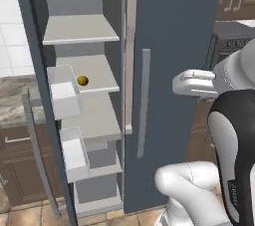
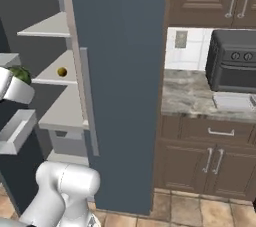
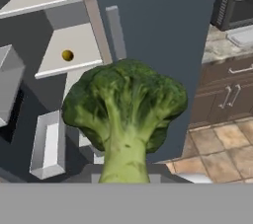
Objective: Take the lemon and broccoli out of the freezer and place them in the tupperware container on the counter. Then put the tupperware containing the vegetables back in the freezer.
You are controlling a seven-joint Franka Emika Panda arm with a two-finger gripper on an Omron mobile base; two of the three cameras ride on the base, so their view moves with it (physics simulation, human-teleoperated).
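The broccoli (image 3: 126, 114) is sitting right in front of the hand camera, stem toward six o'clock and dark green crown toward twelve, with the jaws pinching its pale stem – the finger tips themselves are hidden behind it. In the right base view the same broccoli (image 2: 21, 74) is peeking out at nine o'clock, beside the white hand at the picture's left edge.

The freezer (image 1: 174, 70) is standing with its door swung open, light grey shelves showing at ten o'clock in the left base view. The lemon (image 1: 82, 80) is resting on the second shelf from the top, near the middle of that shelf's width – a small yellow-orange ball, well apart from the broccoli.

In the right base view the counter (image 2: 192, 96) is lying at three o'clock, and the tupperware container (image 2: 233, 102) is sitting on it just below a dark appliance (image 2: 232, 61).
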